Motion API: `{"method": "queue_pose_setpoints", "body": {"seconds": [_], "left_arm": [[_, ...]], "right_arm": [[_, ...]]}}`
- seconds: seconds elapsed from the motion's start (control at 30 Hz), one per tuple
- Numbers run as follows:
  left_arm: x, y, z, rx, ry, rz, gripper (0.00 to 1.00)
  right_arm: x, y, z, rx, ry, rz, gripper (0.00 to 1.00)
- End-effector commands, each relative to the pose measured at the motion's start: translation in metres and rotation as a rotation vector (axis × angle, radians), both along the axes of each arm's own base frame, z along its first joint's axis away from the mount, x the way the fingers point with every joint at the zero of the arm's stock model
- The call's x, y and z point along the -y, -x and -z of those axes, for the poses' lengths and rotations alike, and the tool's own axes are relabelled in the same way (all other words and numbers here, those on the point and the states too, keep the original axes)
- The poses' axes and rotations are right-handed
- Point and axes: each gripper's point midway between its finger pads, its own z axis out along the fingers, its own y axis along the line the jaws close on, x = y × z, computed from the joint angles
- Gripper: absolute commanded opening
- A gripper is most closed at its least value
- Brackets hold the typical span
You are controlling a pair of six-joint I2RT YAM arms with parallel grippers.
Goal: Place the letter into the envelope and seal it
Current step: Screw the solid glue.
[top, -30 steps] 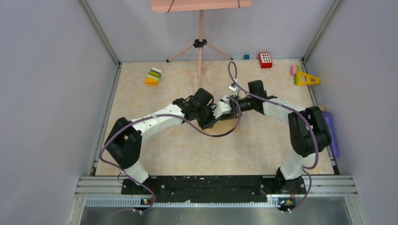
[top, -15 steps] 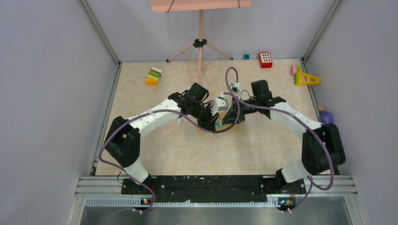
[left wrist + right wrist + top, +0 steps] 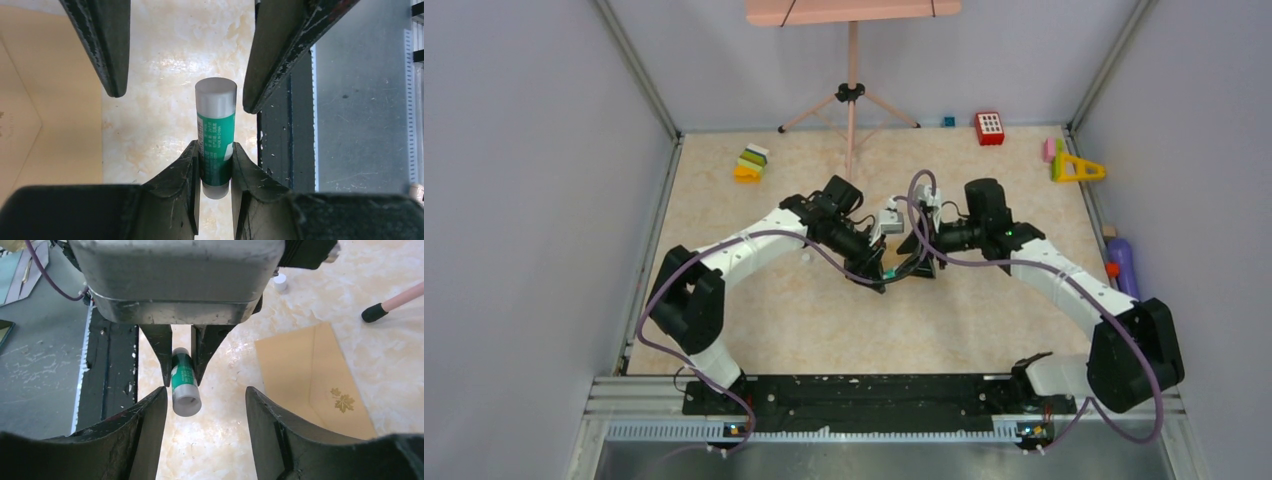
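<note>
Envelope [image 3: 300, 375] is laid flat on the table [image 3: 400, 365], just right of the right claw [image 3: 205, 395] in that claw's wrist view, and neither finger touches it. Its long axis runs roughly parallel to the fingers, with the near end slanted slightly further right. The flap is folded flat on the face. Its tip points toward the claw, and the hinge edge is on the long side away from it. A small leaf mark is seen on the flap near the tip. From the left wrist, the envelope is seen left of the left claw [image 3: 215, 147], flap tip again pointed toward the claw. In the top view it is mostly hidden by the arms.

Left claw is clenched on a green glue stick [image 3: 216, 125], gripped near its base. The stick's axis is in line with the fingers and its grey end points at the right claw. Right claw is released. Its fingers are spread either side of that grey end, with a gap seen on both sides.

A small white cylinder [image 3: 280, 282] is seen on the table beyond the left claw. A pink tripod leg's black foot [image 3: 374, 313] is set down beyond the envelope's far end.
</note>
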Motion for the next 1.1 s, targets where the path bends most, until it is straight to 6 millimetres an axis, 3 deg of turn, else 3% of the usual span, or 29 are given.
{"method": "queue_pose_setpoints", "body": {"seconds": [0.0,0.33,0.57,0.87,1.07], "left_arm": [[0.003,-0.012,-0.010,0.061,0.028,-0.028,0.00],[-0.007,-0.049,0.010,0.210,-0.094,-0.199,0.00],[-0.015,-0.074,0.020,0.308,-0.173,-0.303,0.00],[-0.011,-0.074,0.030,0.404,-0.243,-0.293,0.00],[-0.011,-0.075,0.033,0.427,-0.262,-0.294,0.00]], "right_arm": [[-0.010,-0.015,-0.012,-0.062,-0.002,0.047,0.59],[-0.009,-0.043,0.007,-0.521,-0.007,0.161,0.61],[-0.005,-0.052,0.019,-0.622,0.002,0.207,0.59],[-0.012,-0.058,0.027,-0.758,-0.011,0.204,0.55],[-0.012,-0.057,0.031,-0.791,-0.008,0.200,0.46]]}}
